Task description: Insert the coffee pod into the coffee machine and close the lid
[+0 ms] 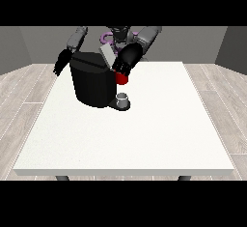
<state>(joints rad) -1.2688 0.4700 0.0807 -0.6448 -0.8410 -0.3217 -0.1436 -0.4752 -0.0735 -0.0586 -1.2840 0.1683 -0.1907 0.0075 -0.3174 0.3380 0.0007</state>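
- Coffee machine (91, 83) on tabletop (144, 134).
- Hand at view's right (126, 61) over machine's top, above red thing at the machine (122, 78); fingers' state unclear.
- Hand at view's left (61, 62) beside machine, fingers released.
- Grey thing (123, 98) at machine's base.

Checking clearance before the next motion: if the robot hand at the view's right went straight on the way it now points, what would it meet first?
The robot hand at the view's right points down toward the camera. First in that line is the red thing at the machine, just below its fingertips on the black coffee machine. Depth is unclear from this single view, so contact may already exist.

The black coffee machine (91, 83) stands toward the table's far-left part, its grey lid (107, 54) raised.
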